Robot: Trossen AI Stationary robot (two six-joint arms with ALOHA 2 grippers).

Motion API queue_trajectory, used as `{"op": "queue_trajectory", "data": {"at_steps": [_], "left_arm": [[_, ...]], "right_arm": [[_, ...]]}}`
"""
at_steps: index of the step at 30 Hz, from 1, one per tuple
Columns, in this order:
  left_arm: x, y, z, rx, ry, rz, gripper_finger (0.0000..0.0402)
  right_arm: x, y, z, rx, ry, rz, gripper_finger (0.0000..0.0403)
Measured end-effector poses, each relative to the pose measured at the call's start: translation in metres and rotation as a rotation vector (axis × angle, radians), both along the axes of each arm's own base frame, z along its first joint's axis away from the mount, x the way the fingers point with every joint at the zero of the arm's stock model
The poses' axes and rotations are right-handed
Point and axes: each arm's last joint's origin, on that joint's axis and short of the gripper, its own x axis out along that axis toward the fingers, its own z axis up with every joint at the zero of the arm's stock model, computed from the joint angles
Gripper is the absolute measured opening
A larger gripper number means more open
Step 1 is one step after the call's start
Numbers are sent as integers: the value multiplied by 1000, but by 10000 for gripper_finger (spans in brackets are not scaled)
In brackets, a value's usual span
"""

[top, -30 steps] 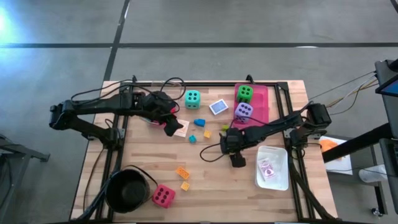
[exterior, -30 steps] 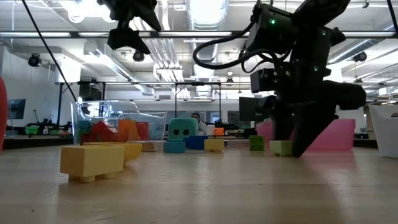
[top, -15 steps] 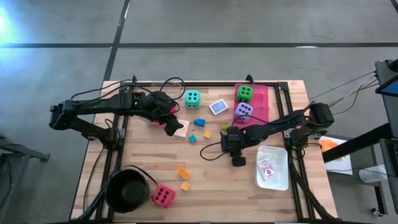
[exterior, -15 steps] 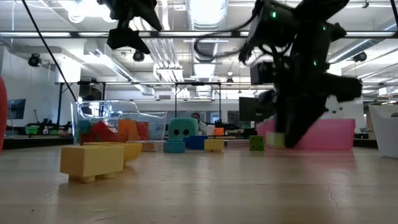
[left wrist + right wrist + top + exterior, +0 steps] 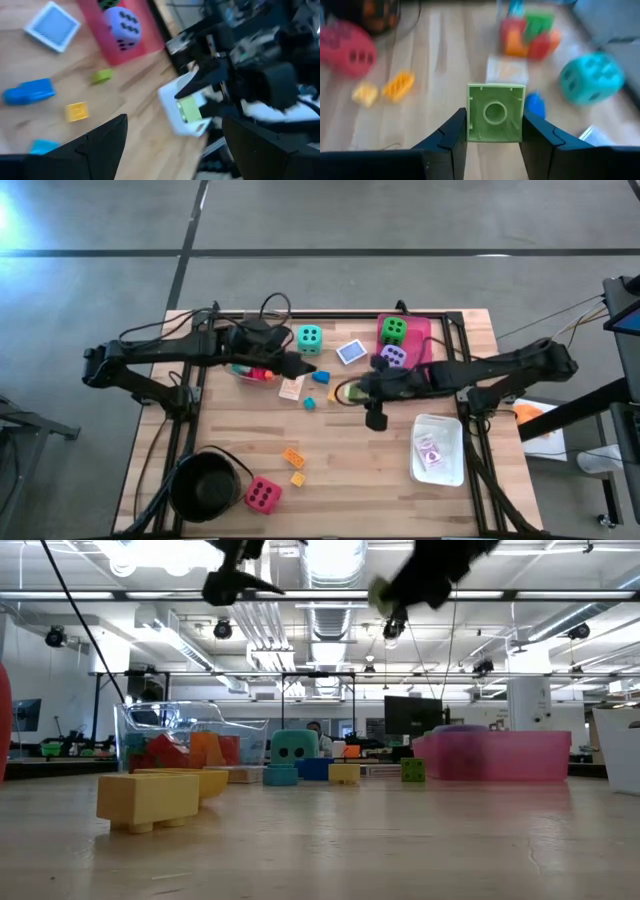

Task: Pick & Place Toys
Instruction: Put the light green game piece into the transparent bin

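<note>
My right gripper (image 5: 347,392) is shut on a light green plastic block (image 5: 495,112), high above the table's middle; the block also shows in the low view (image 5: 380,590) and the left wrist view (image 5: 190,109). My left gripper (image 5: 306,368) is open and empty in the air, just left of it, between the teal die (image 5: 309,337) and a blue block (image 5: 321,377). The green die (image 5: 394,329) and the purple die (image 5: 391,357) sit in the pink tray (image 5: 422,345). The pink-red die (image 5: 262,495) lies near the front edge. Three cards (image 5: 350,351) (image 5: 291,388) lie flat. My right gripper pinches the green block by two opposite sides (image 5: 470,115) between its two fingers (image 5: 447,137). The fingers slant down from the table's right side. The block's hollow underside faces the wrist camera. The block is lifted clear of the table.
A round black pot (image 5: 205,483) stands at the front left. A white tray (image 5: 440,448) lies at the right. A clear tray with blocks (image 5: 250,372) sits under my left arm. Small orange (image 5: 292,457) and yellow (image 5: 297,478) blocks lie near the front.
My right gripper has risen from the table with the green block, swung from pointing down to a slant about halfway to level, and gone toward the table's left and far side. My left gripper has moved toward the table's right, nearer to my right gripper.
</note>
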Motion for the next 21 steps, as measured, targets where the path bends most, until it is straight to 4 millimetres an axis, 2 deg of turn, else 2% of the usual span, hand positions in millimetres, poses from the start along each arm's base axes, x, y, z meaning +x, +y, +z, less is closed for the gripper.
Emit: {"op": "queue_trajectory", "data": {"at_steps": [4, 7, 14, 21], "left_arm": [[14, 1, -3, -82, -64, 34, 328], [23, 0, -4, -105, -106, 33, 328], [31, -10, -3, -143, -133, -6, 328], [34, -13, -4, -152, -126, -18, 328]], "right_arm": [[9, -1, 27, -46, -65, -28, 128], [20, -1, 39, -56, -91, -25, 128], [38, -7, 47, -86, -47, -57, 128], [51, -4, 56, -147, -35, -1, 128]]}}
